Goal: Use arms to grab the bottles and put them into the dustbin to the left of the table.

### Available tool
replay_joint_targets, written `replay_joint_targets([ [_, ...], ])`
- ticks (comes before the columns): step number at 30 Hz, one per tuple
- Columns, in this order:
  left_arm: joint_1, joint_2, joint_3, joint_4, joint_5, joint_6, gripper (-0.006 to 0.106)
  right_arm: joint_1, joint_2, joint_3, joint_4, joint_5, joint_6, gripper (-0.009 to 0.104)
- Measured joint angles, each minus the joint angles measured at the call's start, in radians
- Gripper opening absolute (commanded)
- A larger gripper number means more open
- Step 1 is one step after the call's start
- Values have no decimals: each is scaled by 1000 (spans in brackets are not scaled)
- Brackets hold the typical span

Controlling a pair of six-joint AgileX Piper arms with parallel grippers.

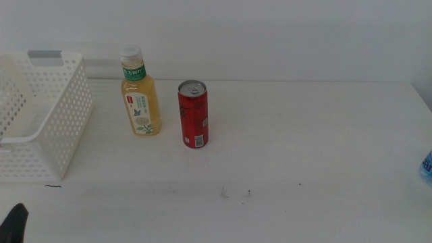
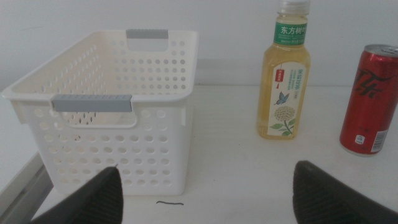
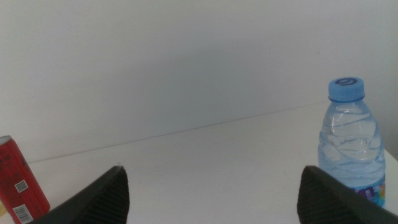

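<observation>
A yellow tea bottle (image 1: pixel 140 93) with a white cap stands upright at the table's back left, and a slim red can (image 1: pixel 193 114) stands just right of it. Both also show in the left wrist view, the tea bottle (image 2: pixel 286 81) and can (image 2: pixel 370 99) beside the white dustbin (image 2: pixel 112 93). The dustbin (image 1: pixel 40 115) sits at the table's left edge. A clear water bottle (image 3: pixel 351 140) with a blue cap stands at the far right edge (image 1: pixel 426 167). My left gripper (image 2: pixel 205 196) is open, low at the front left (image 1: pixel 15 223). My right gripper (image 3: pixel 211 196) is open, out of the middle view.
The white table (image 1: pixel 304 155) has a few dark specks (image 1: pixel 233 194) near its front. A white wall rises behind it.
</observation>
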Motion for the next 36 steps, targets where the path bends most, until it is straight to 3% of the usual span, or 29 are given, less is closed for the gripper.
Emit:
replay_joint_targets([
  [7, -130, 185, -2, -2, -218, 0, 94, 0, 0, 0, 0, 0, 0, 88],
  [14, -441, 735, -3, -9, -698, 0, 94, 0, 0, 0, 0, 0, 0, 88],
  [21, -705, 1221, -5, -176, -1245, 168, 94, 0, 0, 0, 0, 0, 0, 88],
  [26, -760, 1396, -6, -267, -1399, 191, 94, 0, 0, 0, 0, 0, 0, 88],
  [36, -766, 1427, -6, -282, -1420, 174, 94, 0, 0, 0, 0, 0, 0, 88],
])
